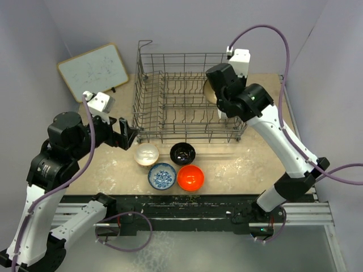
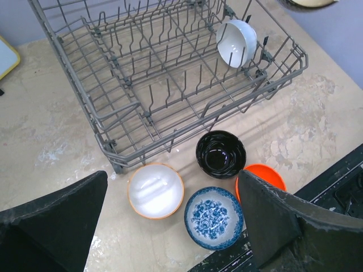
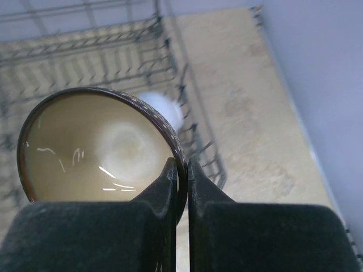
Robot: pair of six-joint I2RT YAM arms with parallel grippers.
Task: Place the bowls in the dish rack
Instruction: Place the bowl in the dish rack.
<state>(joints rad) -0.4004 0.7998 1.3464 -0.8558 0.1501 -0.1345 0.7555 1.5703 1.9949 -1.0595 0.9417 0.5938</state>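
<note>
Top external: right tool (image 1: 218,97) holds the brown-rimmed bowl (image 1: 209,90) over the dish rack (image 1: 187,136). Left wrist: left tool (image 2: 173,181) hangs spread above four bowls (image 2: 220,154) on the bench (image 2: 45,141). Right wrist: pressed together, pinching the bowl's rim; next, probably lower and release.

No readable text or labels, faint scribbles on the white board (image 1: 93,71) too small to make out
</note>
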